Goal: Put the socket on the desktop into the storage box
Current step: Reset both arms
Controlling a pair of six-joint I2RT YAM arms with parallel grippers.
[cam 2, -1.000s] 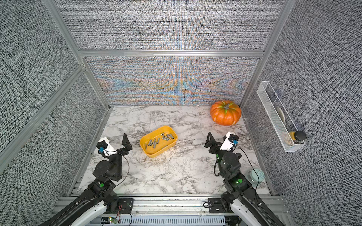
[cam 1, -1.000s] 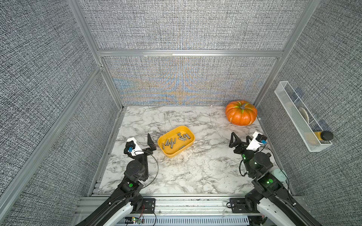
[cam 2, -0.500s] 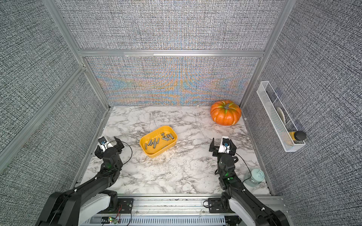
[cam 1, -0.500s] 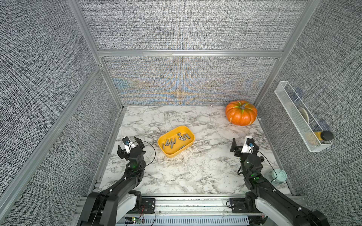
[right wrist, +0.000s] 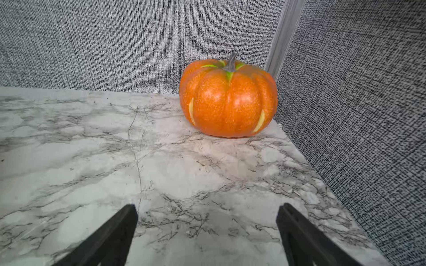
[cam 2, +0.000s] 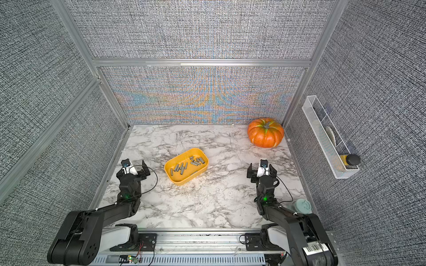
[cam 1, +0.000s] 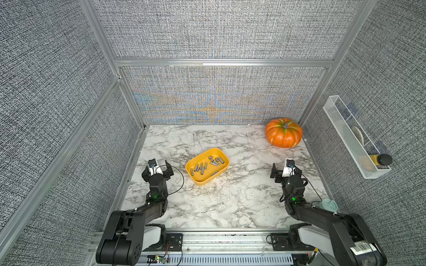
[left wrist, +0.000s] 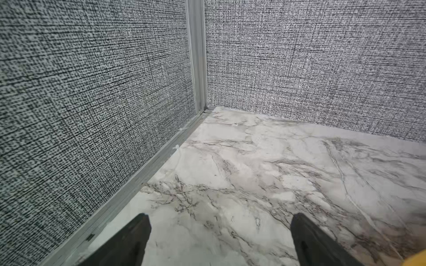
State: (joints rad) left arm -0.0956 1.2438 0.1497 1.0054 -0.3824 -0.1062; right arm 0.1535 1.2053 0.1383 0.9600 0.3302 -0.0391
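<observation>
Since all visible sockets [cam 1: 201, 167] lie in the box [cam 1: 202, 182], the job looks done. The left end effector [left wrist: 220, 216] and right end effector [right wrist: 207, 206] gape empty.

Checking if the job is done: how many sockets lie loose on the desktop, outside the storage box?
0. All visible sockets lie inside the storage box. The bare desktop shows none, though the left arm or right arm could hide one.
</observation>
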